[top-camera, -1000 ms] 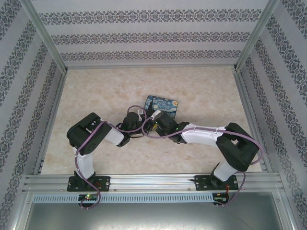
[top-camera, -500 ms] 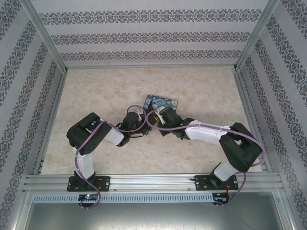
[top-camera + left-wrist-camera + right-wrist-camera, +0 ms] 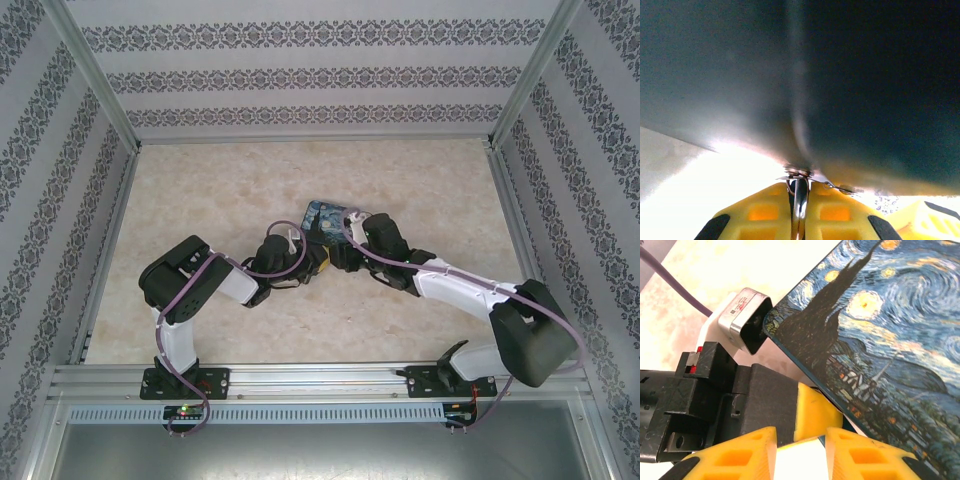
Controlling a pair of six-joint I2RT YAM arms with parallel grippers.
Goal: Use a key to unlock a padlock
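My left gripper is shut on a thin shiny metal strip, seemingly the key, seen edge-on. Its tip meets small silvery parts at the lower edge of the blue Starry Night tin. A thin wire ring lies beside them. The padlock's blue body is hidden. From above, the left gripper sits at the tin's near edge. My right gripper is open with nothing between its fingers, just short of the left gripper's yellow finger under the tin's rim.
The two wrists nearly touch at the table's middle, and purple cables loop over both. The left arm's black body and silver camera box crowd the right gripper's left side. Patterned walls and metal rails enclose the table.
The right arm has swung right and back, its elbow moving toward the right rail, and its jaws have gone from shut to open. The left arm has stayed put.
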